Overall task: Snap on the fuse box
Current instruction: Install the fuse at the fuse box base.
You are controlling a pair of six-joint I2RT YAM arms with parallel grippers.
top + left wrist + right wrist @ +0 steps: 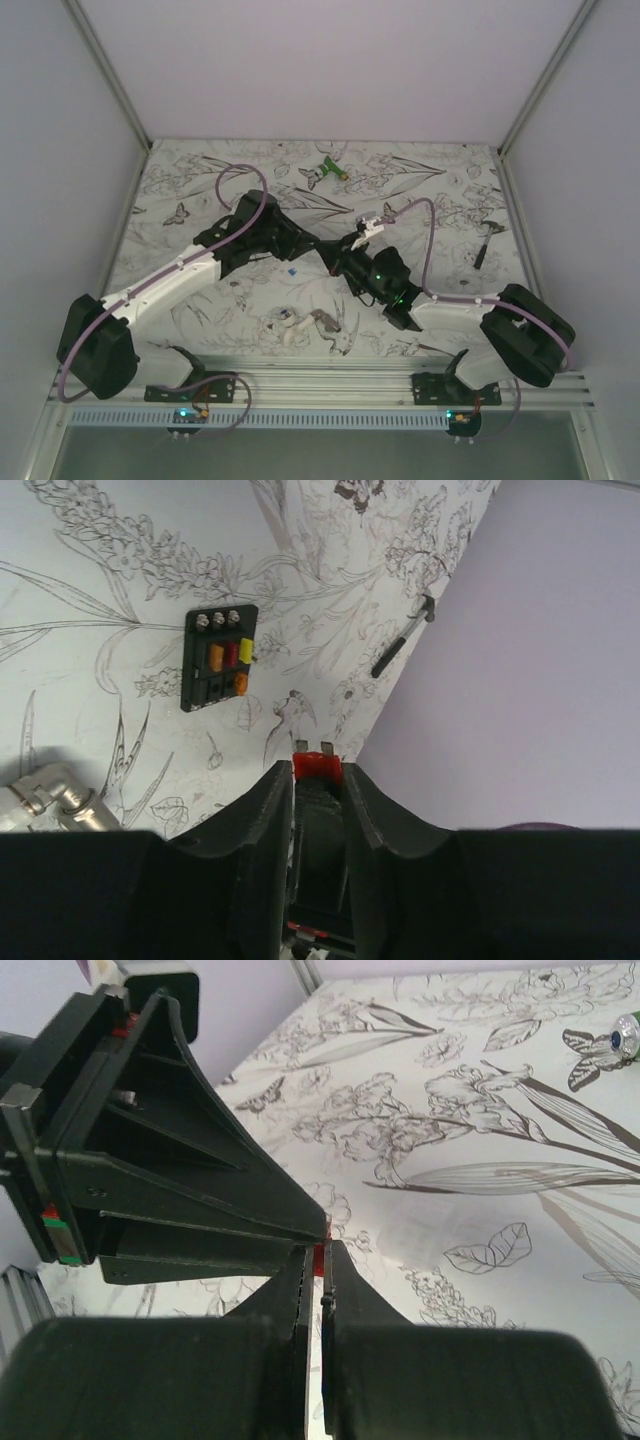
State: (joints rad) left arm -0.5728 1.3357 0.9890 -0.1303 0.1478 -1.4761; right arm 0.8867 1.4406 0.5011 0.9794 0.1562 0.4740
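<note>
Left tool around red fuse

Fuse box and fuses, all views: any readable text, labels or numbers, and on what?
No readable text in any view.
fuse box: no print shows on its face, and the orange, red and yellow fuses in it are too small to read.
red fuse in the left gripper: no rating number can be made out.

The left gripper hides most of the red fuse; the frame edge crops the green object.
</note>
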